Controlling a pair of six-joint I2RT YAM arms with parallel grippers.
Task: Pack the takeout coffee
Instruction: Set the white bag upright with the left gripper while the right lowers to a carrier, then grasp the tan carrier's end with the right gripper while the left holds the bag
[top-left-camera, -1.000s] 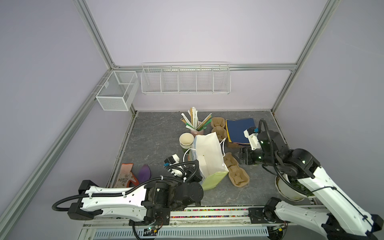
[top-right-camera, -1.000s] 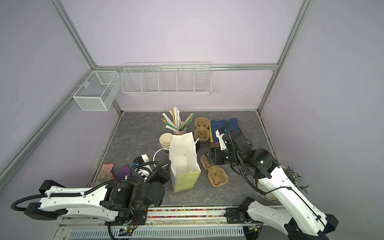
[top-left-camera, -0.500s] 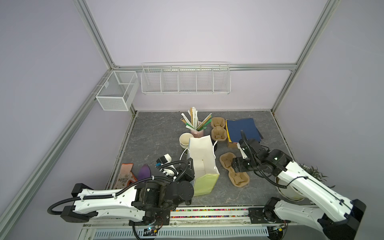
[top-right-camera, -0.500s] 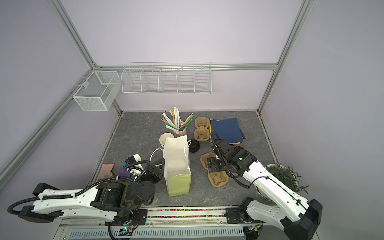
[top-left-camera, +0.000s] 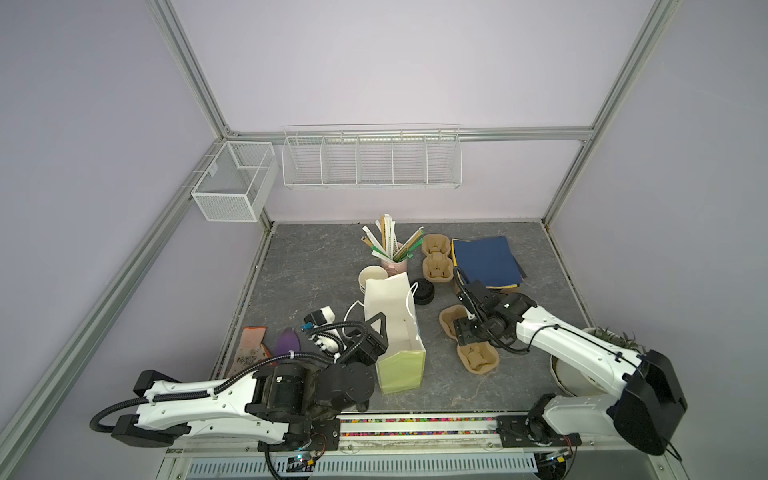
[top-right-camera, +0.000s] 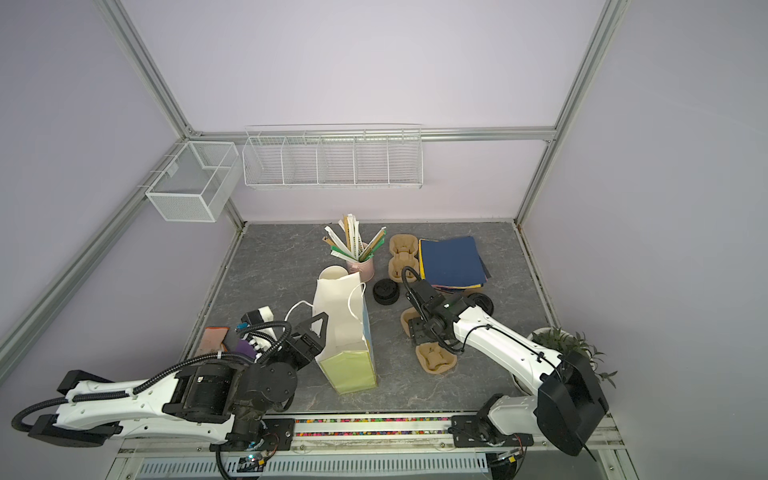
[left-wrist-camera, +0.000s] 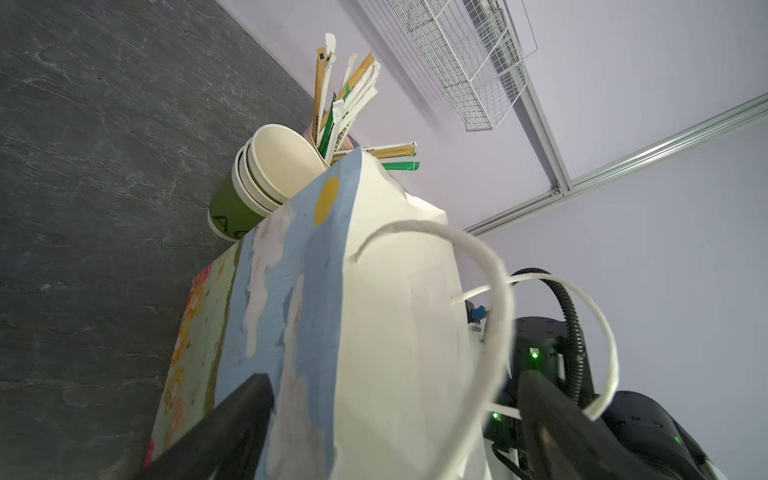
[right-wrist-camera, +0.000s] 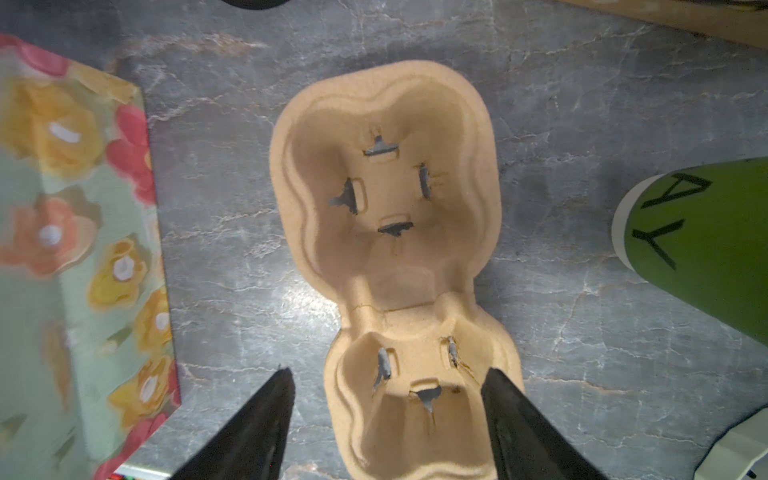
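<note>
Right gripper (right-wrist-camera: 387, 374), jaws wide, hovers over tan moulded-pulp two-cup carrier (right-wrist-camera: 386, 187); black-lidded green paper coffee cup (right-wrist-camera: 706, 249) stands upright just beside it, opposite the floral paper bag (top-left-camera: 395, 316) that the wide-spread left gripper (left-wrist-camera: 395, 374) straddles.

desk (top-left-camera: 316, 266): grey marbled | holds: paper bag (top-left-camera: 395, 328), pulp carrier (top-left-camera: 478, 359), second pulp carrier (top-left-camera: 436, 259), cup stack (top-left-camera: 372, 275), lids (top-left-camera: 424, 291), straw pot (top-left-camera: 395, 266), blue sheets (top-left-camera: 484, 262), takeout coffee (right-wrist-camera: 702, 249)

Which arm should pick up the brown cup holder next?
The right arm, probably. Its open right gripper hangs just above the cup holder, jaws on either side of one end. The left gripper is over at the paper bag.
</note>
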